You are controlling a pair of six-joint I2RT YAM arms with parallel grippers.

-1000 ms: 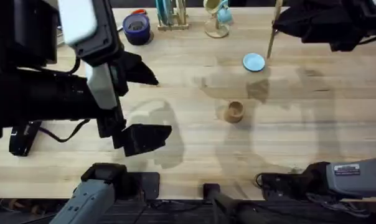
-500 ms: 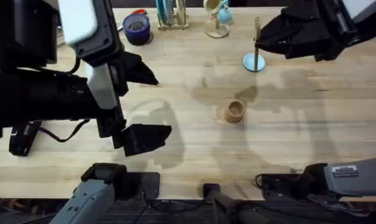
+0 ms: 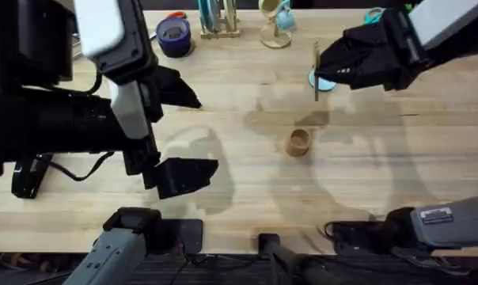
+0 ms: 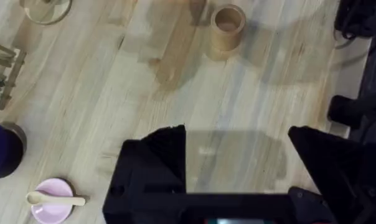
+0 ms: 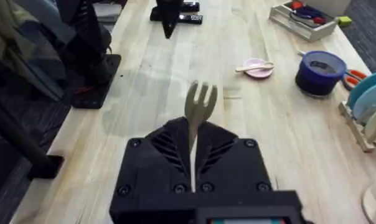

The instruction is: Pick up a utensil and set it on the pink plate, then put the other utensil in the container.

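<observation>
Right claw (image 3: 328,67) pinches the fork (image 5: 199,109) above the table; left claw (image 4: 238,155) spread apart

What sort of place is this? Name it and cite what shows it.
Probably a robot lab workbench: a bare wooden table set with small props, a pink plate, a wooden cup, and a dish rack.

Counter (image 3: 247,198): pale wood planks, grain running lengthwise, with soft shadows across its middle. Beyond the counter edge in the right wrist view: dark grey floor (image 5: 14,180). In that view a dark stand (image 5: 91,56) rests at the counter edge. Light is even and diffuse, without hard glare.
</observation>
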